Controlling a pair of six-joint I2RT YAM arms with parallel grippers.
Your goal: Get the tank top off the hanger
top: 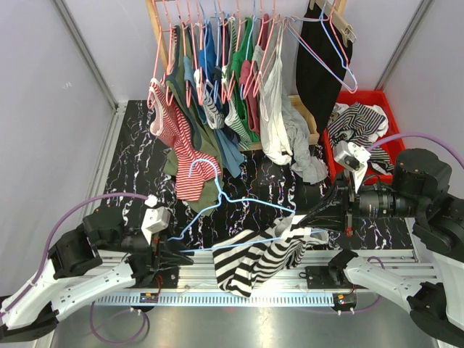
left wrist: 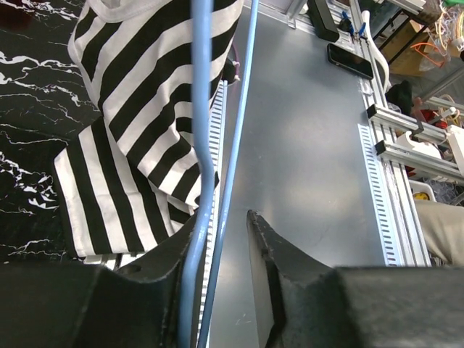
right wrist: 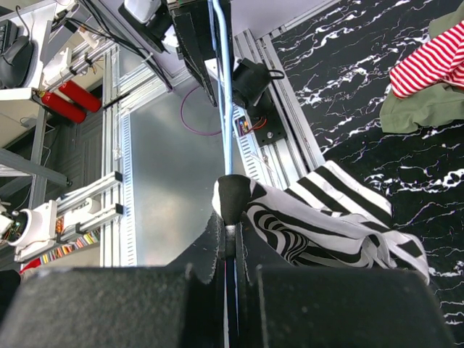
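Note:
A light blue wire hanger (top: 239,201) lies stretched between my two grippers near the table's front edge. A black-and-white striped tank top (top: 254,261) hangs from its lower bar and drapes over the front rail. My left gripper (top: 172,250) is at the hanger's left corner. In the left wrist view its jaws (left wrist: 221,225) stand apart, with the two hanger wires (left wrist: 201,109) running between them along the left finger, and the tank top (left wrist: 138,94) beyond. My right gripper (top: 313,221) is shut (right wrist: 235,228) on a fold of the tank top (right wrist: 326,232), with the hanger wire (right wrist: 225,87) running away from the fingertips.
A wooden rack (top: 156,29) at the back holds several garments on pink hangers, with a red-and-white striped top (top: 181,145) reaching the table. A black garment (top: 319,65) hangs at the right. A red bin (top: 388,109) with striped clothes stands at the back right. A grey cloth (top: 304,148) lies by it.

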